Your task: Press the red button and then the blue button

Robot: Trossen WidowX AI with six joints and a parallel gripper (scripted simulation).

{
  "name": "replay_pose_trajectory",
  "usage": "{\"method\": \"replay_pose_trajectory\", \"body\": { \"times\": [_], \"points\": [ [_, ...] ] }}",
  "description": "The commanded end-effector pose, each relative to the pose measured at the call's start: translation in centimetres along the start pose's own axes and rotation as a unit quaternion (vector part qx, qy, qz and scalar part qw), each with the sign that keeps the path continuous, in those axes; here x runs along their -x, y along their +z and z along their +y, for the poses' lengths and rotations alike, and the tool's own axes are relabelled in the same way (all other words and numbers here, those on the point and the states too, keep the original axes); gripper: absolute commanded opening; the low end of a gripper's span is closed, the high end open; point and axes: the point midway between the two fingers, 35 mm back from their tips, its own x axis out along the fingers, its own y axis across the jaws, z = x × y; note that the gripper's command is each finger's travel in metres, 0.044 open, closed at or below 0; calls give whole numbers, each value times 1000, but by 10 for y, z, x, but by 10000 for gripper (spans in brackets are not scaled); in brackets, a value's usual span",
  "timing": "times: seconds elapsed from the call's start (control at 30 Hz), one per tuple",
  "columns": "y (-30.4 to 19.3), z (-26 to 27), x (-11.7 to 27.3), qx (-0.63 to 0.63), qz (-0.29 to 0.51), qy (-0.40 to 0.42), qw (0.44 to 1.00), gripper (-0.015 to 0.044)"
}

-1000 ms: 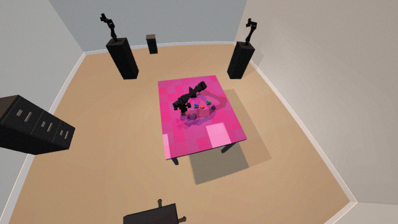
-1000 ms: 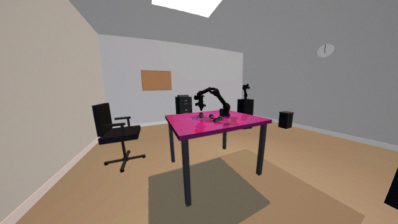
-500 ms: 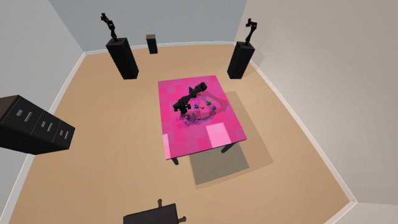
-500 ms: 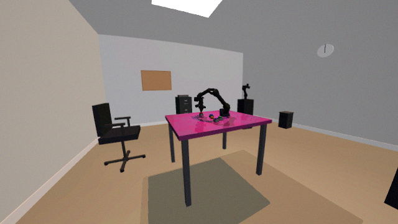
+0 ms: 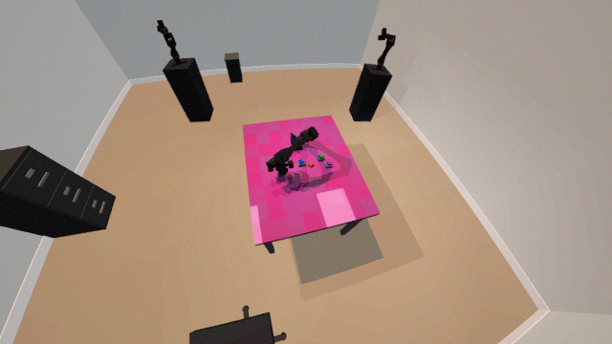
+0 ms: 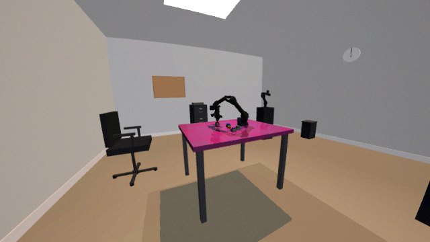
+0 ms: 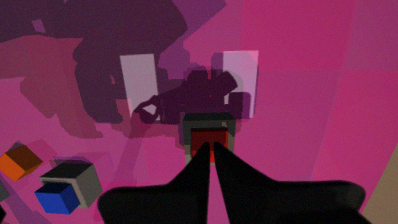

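So the fingers are clenched right down, tips basically together with only a sliver of pink showing between them, and they're grasping nothing. In the wrist view the two black tips point straight at the red button [image 7: 209,140], overlapping its near edge. It looks like they're on the cap or just above it, but I honestly can't tell if they're touching.

The red button sits in a grey-green housing on the pink counter [image 7: 300,125], out on its own at the left end of the row as the top camera sees it, mostly hidden there under the arm. The blue button [image 7: 56,196] is at the lower left of the wrist view in a similar grey housing, well apart from the fingers. An orange block [image 7: 19,161] is just beyond it at the left edge.

No writing or labels I can read anywhere, everything's plain coloured faces.

Arm pose: from the exterior camera the arm [image 6: 232,102] arches up from its base at the far side of the counter, peaks, then drops with the wrist pointing pretty much straight down at the counter's left part. The top view shows it stretched diagonally from far right to near left, casting dark shadows on the pink checks.
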Motion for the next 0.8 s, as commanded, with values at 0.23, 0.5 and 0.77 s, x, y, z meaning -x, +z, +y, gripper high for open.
{"method": "replay_pose_trajectory", "body": {
  "times": [0.23,0.5,0.77],
  "points": [
    [0,0,2,0,0,1,1000,20],
    [-1,0,35,-3,1,2,1000,20],
    [-1,0,95,-4,1,2,1000,20]
  ]
}}
